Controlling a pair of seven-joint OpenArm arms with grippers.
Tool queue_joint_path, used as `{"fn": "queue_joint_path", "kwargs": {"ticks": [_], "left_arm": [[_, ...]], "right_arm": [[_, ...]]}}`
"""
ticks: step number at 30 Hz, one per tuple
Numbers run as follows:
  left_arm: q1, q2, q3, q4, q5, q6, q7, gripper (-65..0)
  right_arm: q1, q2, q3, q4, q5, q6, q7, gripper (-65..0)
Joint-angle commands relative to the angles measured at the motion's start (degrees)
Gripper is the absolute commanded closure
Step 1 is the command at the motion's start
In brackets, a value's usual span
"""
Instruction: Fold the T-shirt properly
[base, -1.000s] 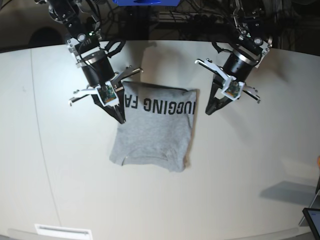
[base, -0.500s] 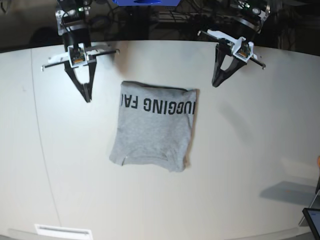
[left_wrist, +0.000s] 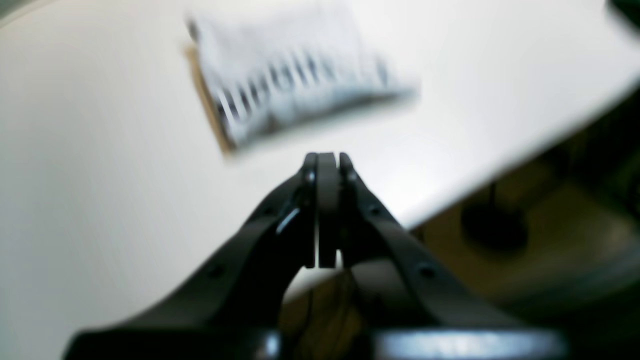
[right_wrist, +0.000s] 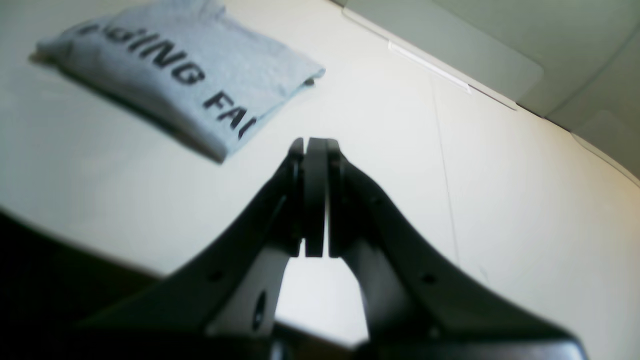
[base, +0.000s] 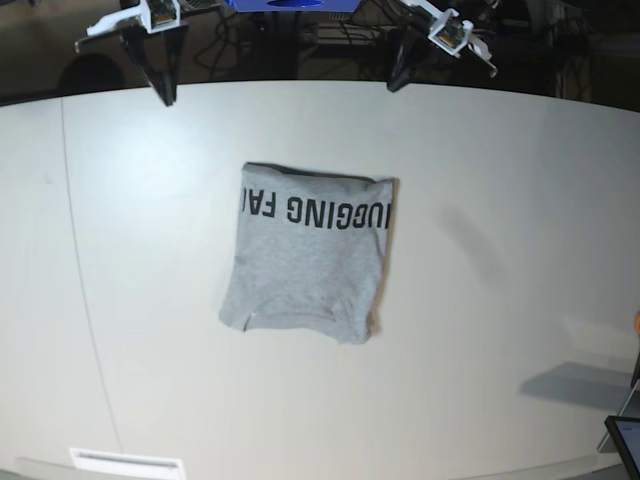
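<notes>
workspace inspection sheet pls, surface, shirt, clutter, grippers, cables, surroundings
surface: white table, one seam line down its left side
job's things: T-shirt folded into a rough rectangle, flat mid-table, black lettering along its far edge
clutter: dark object at the near right table corner
grippers: left gripper and right gripper shut, empty, raised at the far edge
cables: dark cables behind the table
surroundings: dim; blue object at the back

Left hand (base: 393, 82) raised at far edge, fingers pressed together, empty, right hand (base: 166, 96) likewise
</notes>
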Motion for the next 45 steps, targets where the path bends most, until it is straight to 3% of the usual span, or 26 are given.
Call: {"fn": "queue_joint_path", "kwargs": {"ticks": [1,4,10,13,16,19,21,23,26,29,33,37,45], "left_arm": [[1.6,0.1,0.7,-0.6,1.8,-0.2,-1.5,0.0],[3.7,0.1,1.8,-3.5,5.8,-0.2,-1.5,0.0],[7.0,0.2,2.5,-7.7,5.8,-0.2,-1.3,0.0],[6.5,0.2,2.2,-13.9,5.8,-0.2,-1.0,0.0],[4.2,1.0,2.0,-20.8,5.8,3.1,-1.0,0.0],[0.5,1.6,2.4,-26.6,6.3,7.9,1.7,0.0],[-2.9,1.7,2.5,-30.5,6.3,8.3,7.4,0.0],[-6.8,1.7,2.5,-35.8,6.3,8.3,14.3,0.0],[-12.6,1.7,2.5,-43.8,5.9,8.3,21.4,0.0],[-18.8,1.7,2.4,-54.1,5.9,8.4,25.9,0.0],[-29.8,1.7,1.8,-74.7,5.9,8.4,27.3,0.0],[-42.2,1.4,1.7,-97.3,5.9,8.5,26.2,0.0],[-46.2,1.4,1.6,-98.1,5.8,8.6,24.7,0.0]], "right_arm": [[-1.6,0.3,0.2,0.8,-0.1,-1.9,1.6,-0.1],[-5.3,0.3,0.0,-0.2,-0.1,-4.8,1.6,-0.1],[-8.4,0.2,-0.6,-9.2,0.1,-5.2,1.5,-0.1],[-6.7,0.2,-4.4,-17.7,2.1,-5.2,0.3,-0.1],[-2.4,0.3,-8.5,-24.6,7.3,-4.9,-6.8,0.0],[5.5,0.4,-12.7,-30.5,17.0,-4.3,-20.7,-0.1],[11.2,0.5,-15.0,-34.7,24.1,-1.2,-29.6,0.0],[17.9,0.4,-16.8,-42.2,30.1,4.6,-37.5,0.0],[28.0,-0.6,-19.7,-57.5,35.5,13.0,-42.6,0.0],[38.0,-4.0,-21.4,-78.6,36.3,17.7,-40.6,-0.1],[47.0,-6.4,-24.7,-98.2,36.3,22.0,-31.8,-0.1],[49.9,-5.3,-27.5,-102.0,36.3,22.0,-25.8,-0.3],[50.4,-4.4,-30.1,-102.1,36.3,22.1,-17.2,-0.3]]}}
